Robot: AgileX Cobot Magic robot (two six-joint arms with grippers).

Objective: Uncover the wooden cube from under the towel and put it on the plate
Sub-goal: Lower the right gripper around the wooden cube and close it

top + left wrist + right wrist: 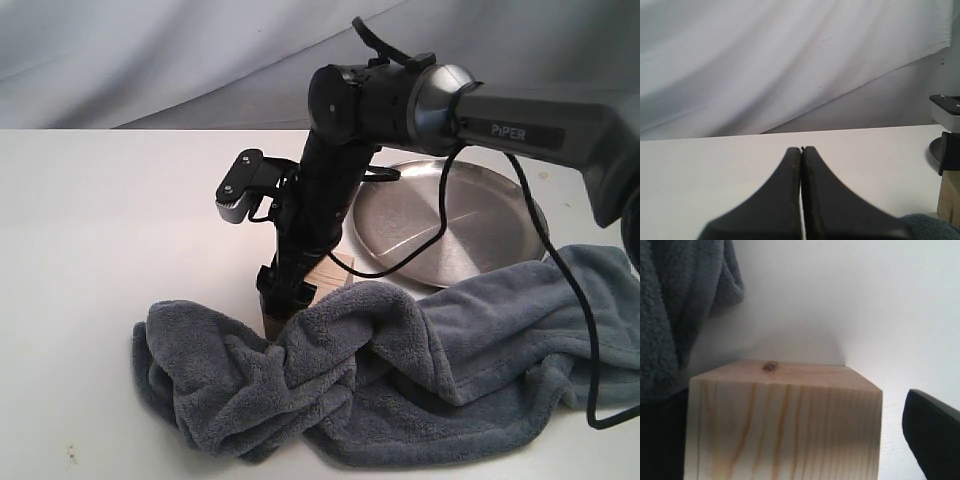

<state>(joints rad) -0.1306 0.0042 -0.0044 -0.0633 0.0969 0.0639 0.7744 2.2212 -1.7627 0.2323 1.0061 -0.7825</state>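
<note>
The pale wooden cube (785, 425) stands bare on the white table, with one corner (330, 272) showing behind the towel. My right gripper (795, 440) reaches down from the right and stands open astride the cube. A strip of table shows between the block and one black finger (935, 440). The blue-grey towel (400, 370) lies bunched in front of the cube and trails off to the right. The silver plate (450, 220) sits just behind it, with nothing on it. My left gripper (801, 149) is shut on nothing, well above the table. It lies outside the exterior view.
The right arm (520, 130) and its black cable (560, 290) cross over the plate and towel. Bare white table (110, 230) spreads to the left. A grey cloth backdrop (150, 50) hangs behind.
</note>
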